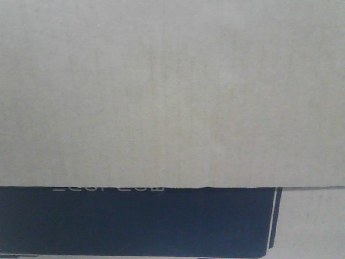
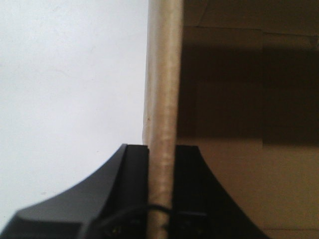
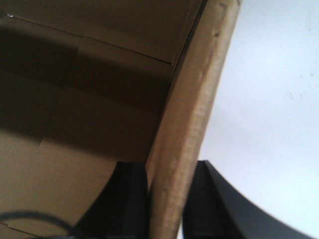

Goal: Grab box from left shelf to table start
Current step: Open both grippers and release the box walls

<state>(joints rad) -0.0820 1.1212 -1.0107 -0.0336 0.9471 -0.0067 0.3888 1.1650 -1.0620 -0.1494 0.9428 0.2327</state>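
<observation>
Cardboard wall pinched between black jaws on both sides; left gripper [image 2: 160, 199] clamped on an upright flap edge of the box [image 1: 172, 91], one finger inside, one outside; right gripper [image 3: 167, 204] likewise closed on the opposite wall, which leans slightly in its view. Beyond the jaws, brown inner panels and folds on one side, pale blank surface on the other; whether that is table, wall or floor, cannot tell. Shelf not visible in any view.

Box held right up against the front camera, filling it; plain grey-beige panel above, navy-blue printed rectangle [image 1: 135, 221] with pale lettering along its lower part. Open top apparently facing the wrists, printed face toward the robot; long axis probably running left to right between the two arms, though the full outline is out of sight.

Judging the step as carrying or lowering: keep both grips level and moving together; avoid pulling the walls apart or twisting, since thin flaps bend and tear; lower slowly, release only once the base sits flat.
</observation>
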